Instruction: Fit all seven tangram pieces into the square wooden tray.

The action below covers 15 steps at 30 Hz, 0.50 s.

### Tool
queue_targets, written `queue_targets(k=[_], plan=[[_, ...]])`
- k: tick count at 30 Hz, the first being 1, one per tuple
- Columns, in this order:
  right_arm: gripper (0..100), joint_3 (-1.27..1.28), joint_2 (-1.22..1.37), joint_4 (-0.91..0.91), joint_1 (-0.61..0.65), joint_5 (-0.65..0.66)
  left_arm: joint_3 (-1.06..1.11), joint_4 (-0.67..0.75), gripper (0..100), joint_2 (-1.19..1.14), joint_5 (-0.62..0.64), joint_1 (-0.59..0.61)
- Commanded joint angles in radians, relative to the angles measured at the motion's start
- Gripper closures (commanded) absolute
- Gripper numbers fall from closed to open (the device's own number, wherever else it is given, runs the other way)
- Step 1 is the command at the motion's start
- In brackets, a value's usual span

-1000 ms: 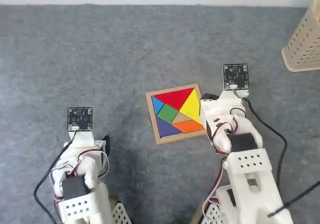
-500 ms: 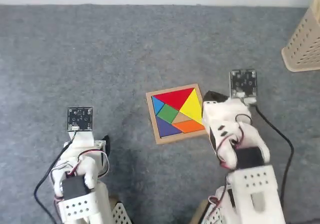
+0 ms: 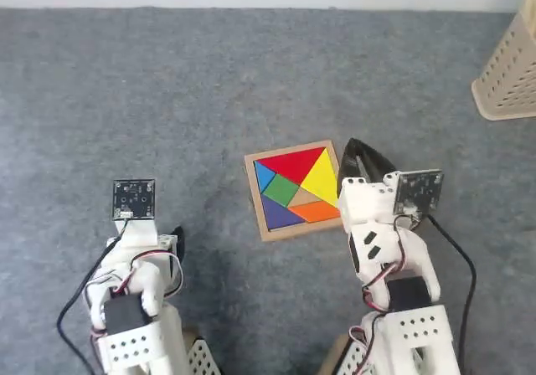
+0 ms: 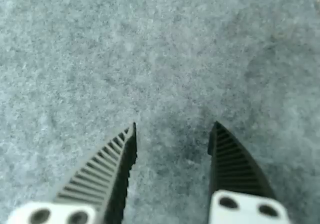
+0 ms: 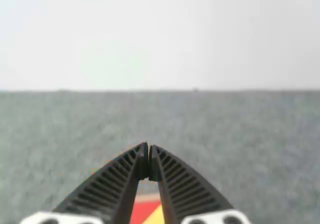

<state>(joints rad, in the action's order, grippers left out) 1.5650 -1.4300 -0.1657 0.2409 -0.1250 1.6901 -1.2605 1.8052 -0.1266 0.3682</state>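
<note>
Apparently finished: your tray [image 3: 293, 232] looks full, one tan patch [image 3: 303, 197] unclear. Left jaws apart, right jaws together, neither holding anything.

basket [image 3: 509, 61]: cut off at the high view's right edge
tray [image 5: 148, 198]: mostly in plain sight beside the right pincer [image 5: 149, 148]
</note>
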Motion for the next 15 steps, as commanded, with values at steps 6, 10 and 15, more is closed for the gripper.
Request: queue_targets(k=[6, 10, 15], plan=[[99.2, -0.006, -0.038, 0.073, 0.002, 0.014, -0.004, -0.003, 77, 0.015, 0.009, 0.005], [99.1, -0.008, -0.038, 0.073, 0.001, 0.012, -0.004, -0.003, 77, 0.015, 0.009, 0.005], [88.3, -0.006, -0.038, 0.074, 0.001, 0.012, -0.004, -0.003, 77, 0.015, 0.009, 0.005]])
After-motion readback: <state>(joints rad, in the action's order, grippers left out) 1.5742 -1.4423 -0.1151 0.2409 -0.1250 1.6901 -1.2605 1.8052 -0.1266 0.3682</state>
